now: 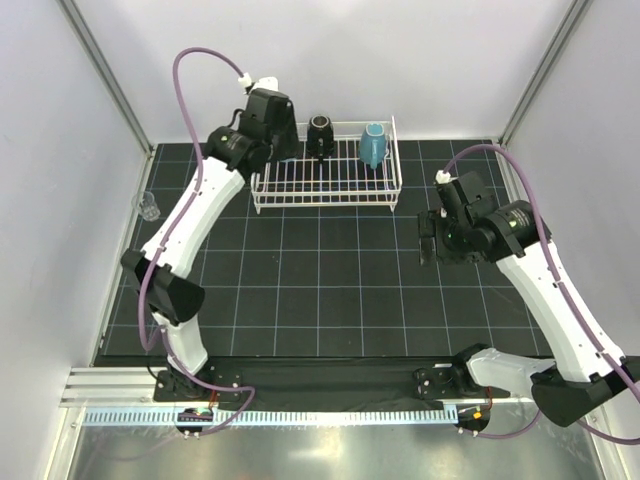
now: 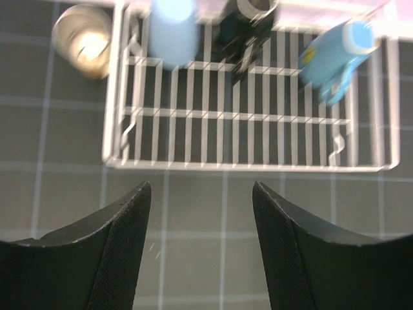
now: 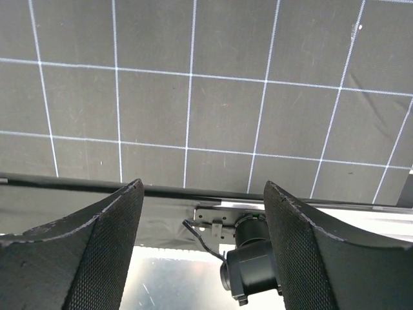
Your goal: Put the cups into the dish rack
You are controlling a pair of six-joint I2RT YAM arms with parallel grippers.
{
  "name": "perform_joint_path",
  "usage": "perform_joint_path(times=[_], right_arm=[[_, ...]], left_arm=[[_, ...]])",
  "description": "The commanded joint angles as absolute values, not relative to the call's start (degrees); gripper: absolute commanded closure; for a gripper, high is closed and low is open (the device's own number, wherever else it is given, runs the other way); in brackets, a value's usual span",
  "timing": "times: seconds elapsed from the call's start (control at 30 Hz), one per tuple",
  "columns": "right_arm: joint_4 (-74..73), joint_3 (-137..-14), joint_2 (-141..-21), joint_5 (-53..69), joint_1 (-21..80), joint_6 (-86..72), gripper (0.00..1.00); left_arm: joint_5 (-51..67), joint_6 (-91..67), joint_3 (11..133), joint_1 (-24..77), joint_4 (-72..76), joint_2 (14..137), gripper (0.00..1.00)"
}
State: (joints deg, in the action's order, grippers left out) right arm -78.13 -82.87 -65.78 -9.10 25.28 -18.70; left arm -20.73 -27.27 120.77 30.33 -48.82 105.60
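Counted three cups in rack [image 2: 239, 165]: blue tumbler [image 2: 173, 32], black cup [image 1: 320, 133], teal mug [image 1: 373, 145]. Tan cup [image 2: 82, 40] stood just outside rack's left end. Clear glass [image 1: 149, 206] sat well apart, at mat [image 1: 320, 290] edge. Judged two left. Left gripper [image 2: 201, 194] and right gripper [image 3: 202, 194] both spread, empty.

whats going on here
Two arms are loading cups into a rack. A blue tumbler, a black cup and a teal mug are already in it. A tan cup stands on the mat just outside the rack's left end, and a tiny glass sits at the mat's left edge. The left arm is at the rack's left end, the right arm over bare mat, both with jaws open and empty.
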Motion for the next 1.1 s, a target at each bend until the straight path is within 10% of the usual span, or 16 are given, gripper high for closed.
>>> perform_joint_path(times=[0.0,1.07], right_arm=[[-82.7,-83.58,-66.27,-12.21,25.14,-21.87,0.24],[-84.2,-97.03,-76.02,-4.84,25.05,-17.05,0.08]], left_arm=[[-22.85,-28.83,119.53,28.22,-59.93,102.4,0.37],[-23.99,-43.33,133.94,7.56,-43.51,129.63,0.35]])
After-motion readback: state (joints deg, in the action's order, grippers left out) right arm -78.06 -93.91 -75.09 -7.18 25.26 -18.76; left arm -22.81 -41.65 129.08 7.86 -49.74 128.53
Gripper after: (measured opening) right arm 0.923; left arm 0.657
